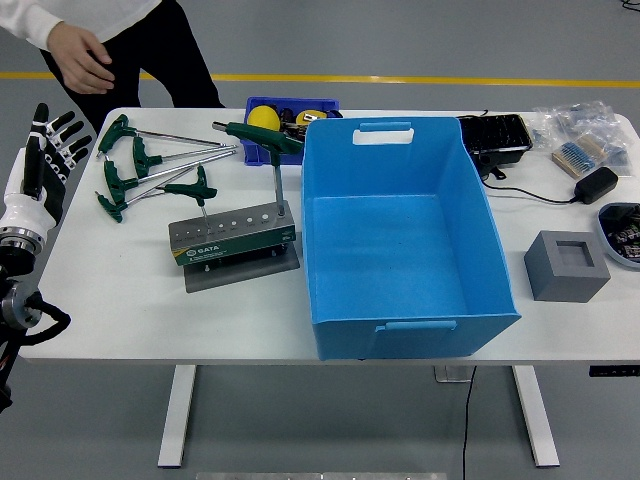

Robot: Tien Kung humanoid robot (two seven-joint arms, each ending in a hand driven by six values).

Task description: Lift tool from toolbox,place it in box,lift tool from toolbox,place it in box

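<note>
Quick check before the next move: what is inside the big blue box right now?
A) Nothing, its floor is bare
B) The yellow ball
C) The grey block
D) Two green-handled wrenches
A: the blue box shows only its bare blue floor, while the green-handled wrenches lie on the table to its left, two more stand in the grey tool holder, and the left hand is open at the table's left edge.

White table (120,310): blue box (400,235), tool stand (235,245), T-wrenches (150,165), grey block (566,265).
</note>
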